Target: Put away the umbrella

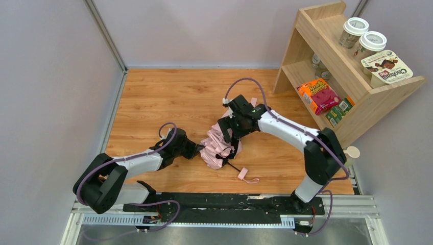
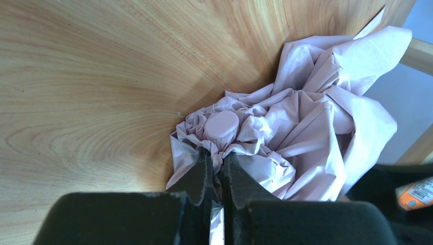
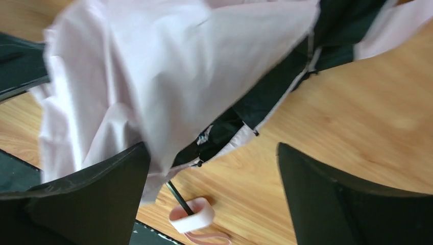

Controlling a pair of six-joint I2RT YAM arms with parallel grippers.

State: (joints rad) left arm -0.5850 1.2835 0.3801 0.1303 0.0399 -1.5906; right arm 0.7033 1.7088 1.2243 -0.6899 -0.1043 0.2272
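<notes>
The pale pink umbrella (image 1: pixel 218 145) lies crumpled in the middle of the wooden table (image 1: pixel 153 102). A thin dark shaft (image 3: pixel 178 196) runs from it to a small pink end piece (image 1: pixel 243 173) with a pink strap (image 1: pixel 251 180). My left gripper (image 1: pixel 199 151) is at the umbrella's left end, shut on bunched fabric (image 2: pixel 265 138) just below the round pink cap (image 2: pixel 222 124). My right gripper (image 1: pixel 231 137) hovers over the umbrella's top with its jaws wide open. In the right wrist view the fabric (image 3: pixel 153 66) drapes against one finger (image 3: pixel 92 194).
A wooden shelf unit (image 1: pixel 380 99) stands at the back right, holding two lidded cups (image 1: pixel 362 35), a Chobani tub (image 1: pixel 386 69), an orange box (image 1: pixel 319 94) and green cartons (image 1: pixel 339 111). Grey walls close the left and back. A black rail (image 1: pixel 219 204) runs along the near edge.
</notes>
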